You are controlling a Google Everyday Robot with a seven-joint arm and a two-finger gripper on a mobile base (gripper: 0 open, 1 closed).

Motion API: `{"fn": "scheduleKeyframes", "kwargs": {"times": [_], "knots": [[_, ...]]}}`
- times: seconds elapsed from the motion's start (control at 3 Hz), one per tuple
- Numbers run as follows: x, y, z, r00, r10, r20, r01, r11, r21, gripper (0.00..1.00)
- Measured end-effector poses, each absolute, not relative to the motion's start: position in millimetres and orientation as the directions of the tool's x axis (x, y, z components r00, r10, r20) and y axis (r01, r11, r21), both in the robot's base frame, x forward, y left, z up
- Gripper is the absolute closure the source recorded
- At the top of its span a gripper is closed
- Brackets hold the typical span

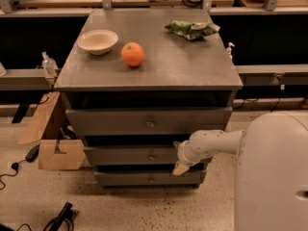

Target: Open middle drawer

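Observation:
The middle drawer [130,155] is the second of three grey drawer fronts, with a small round metal knob [151,156] at its centre. It stands slightly out from the cabinet, with a dark gap above it. My gripper [180,166] is at the end of the white arm, in front of the drawer's right part, to the right of the knob and a little lower. A tan fingertip [179,169] points down and left, over the gap to the bottom drawer [144,178]. The top drawer [144,121] sits above.
On the cabinet top [159,66] lie a white bowl [97,41], an orange [133,54] and a green bag [191,29]. A cardboard box [57,150] stands on the floor at the left. My white body [272,177] fills the lower right. Cables lie on the floor at lower left.

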State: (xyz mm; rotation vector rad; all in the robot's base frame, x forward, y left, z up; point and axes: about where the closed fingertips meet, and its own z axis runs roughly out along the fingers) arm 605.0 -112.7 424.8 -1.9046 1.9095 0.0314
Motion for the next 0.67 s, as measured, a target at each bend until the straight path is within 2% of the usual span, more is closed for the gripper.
{"fn": "scheduleKeyframes", "kwargs": {"times": [0.33, 0.67], "knots": [[598.2, -112.6, 425.9, 0.049, -0.948, -0.314, -0.959, 0.043, -0.279, 0.63], [594.7, -113.0, 428.0, 0.048, -0.948, -0.315, -0.96, 0.044, -0.277, 0.86]]}}
